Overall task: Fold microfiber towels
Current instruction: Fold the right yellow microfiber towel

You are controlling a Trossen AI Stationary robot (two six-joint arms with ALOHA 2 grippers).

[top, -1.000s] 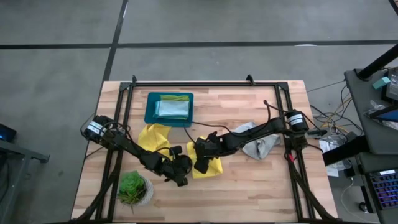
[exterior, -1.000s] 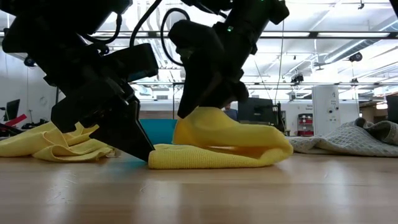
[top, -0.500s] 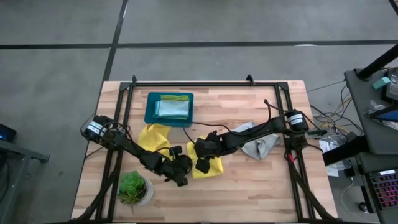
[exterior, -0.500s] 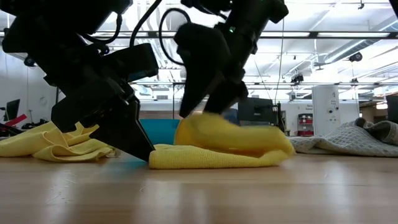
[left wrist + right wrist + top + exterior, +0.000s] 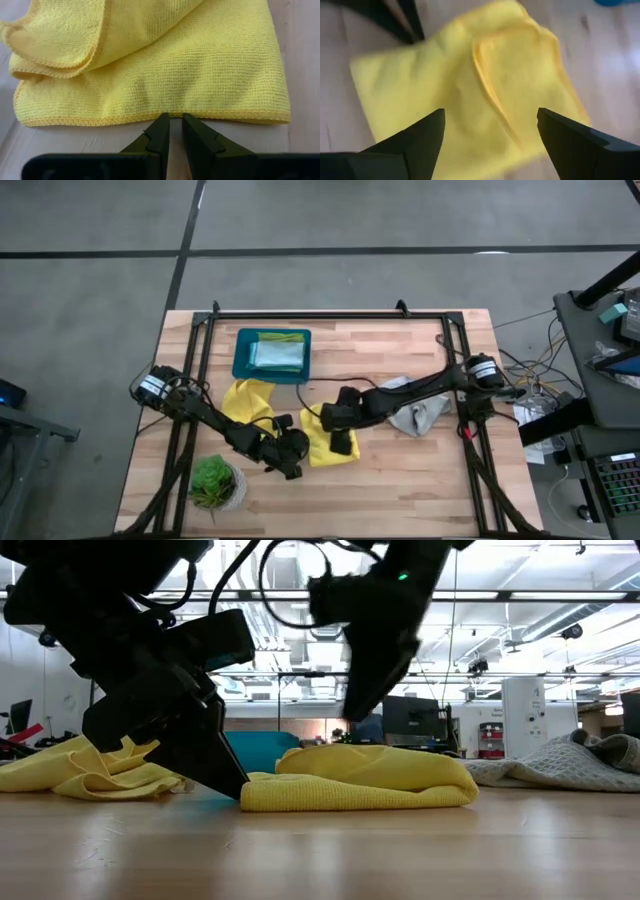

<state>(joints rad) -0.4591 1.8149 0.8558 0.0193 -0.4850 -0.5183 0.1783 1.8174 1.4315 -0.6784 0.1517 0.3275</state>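
**Folded yellow towel between 2 grippers, right one raised and open**

Folded yellow towel (image 5: 328, 442) flat on table (image 5: 420, 480), near centre. Top layer doubled over, rounded fold toward the right side in low view (image 5: 360, 778). Same towel fills both wrist views (image 5: 150, 65) (image 5: 480, 95).

Left gripper (image 5: 292, 458) down at table level, fingertips at the towel's hemmed edge, just touching or just short of it; cannot tell which. Fingers (image 5: 161, 131) close together, narrow gap only, nothing seen between them. In low view, dark wedge of left gripper (image 5: 215, 765) tilted down, tip at the towel's left end.

Right gripper (image 5: 340, 442) above the towel, clear of it in low view (image 5: 365, 690). Fingers (image 5: 412, 137) spread wide, empty, towel seen below and between them.

Left arm reaching in from left table edge, bent low across the 2nd yellow towel (image 5: 245, 398), which lies crumpled beside tray (image 5: 240, 365). Right arm stretched from right edge toward centre, passing over grey towel (image 5: 418, 416), crumpled on the right.

Tray holds folded cloths: pale blue one (image 5: 275, 355) on top, green edge (image 5: 280, 335) under it. Plant (image 5: 213, 482) at front left corner, near left arm.
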